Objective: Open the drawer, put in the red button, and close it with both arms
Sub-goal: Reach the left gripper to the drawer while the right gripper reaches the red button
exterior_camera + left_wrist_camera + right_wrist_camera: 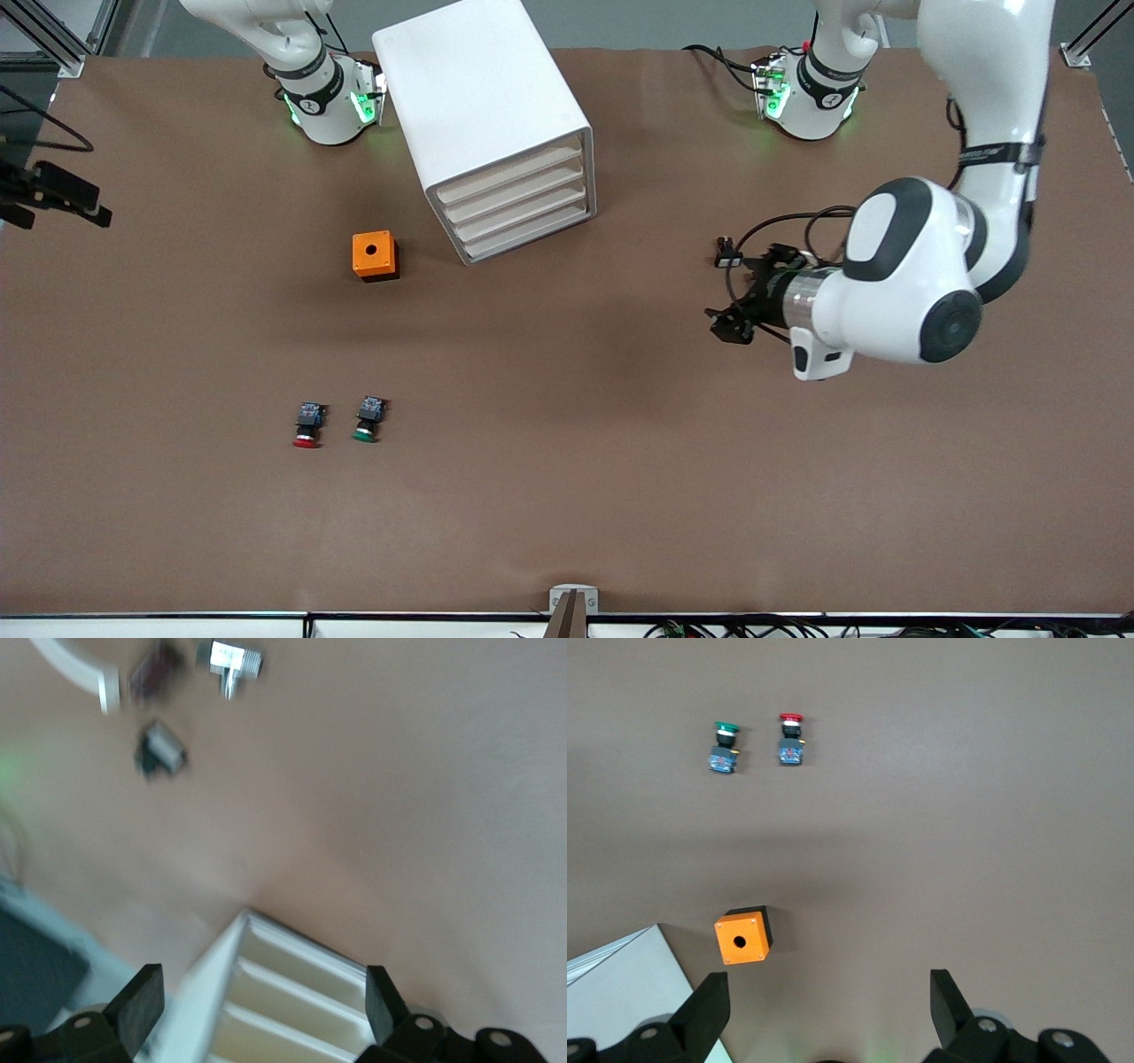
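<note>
Drawers in the white cabinet (483,106) all sit pushed in, the uppermost drawer (509,177) among them, with the four fronts angled toward the left arm's end of the table. Taking the cabinet as the landmark: the orange box with a hole (374,255) stands just beside it toward the right arm's end and a little nearer the front camera. The red button (307,424) lies on the brown table (567,496), well apart from the cabinet, much nearer the front camera and toward the right arm's end; the green-capped button (368,418) lies just beside it, apart from it, on the side closer to the cabinet. The left gripper (728,292) hangs over bare table toward the left arm's end from the cabinet, its fingers (142,1003) spread apart and holding nothing, the drawer fronts showing between them in its wrist view. The right gripper (828,1014) is at the left edge of the front view; its wrist view looks down on the orange box and both buttons, with its fingers (709,1010) spread wide and empty
</note>
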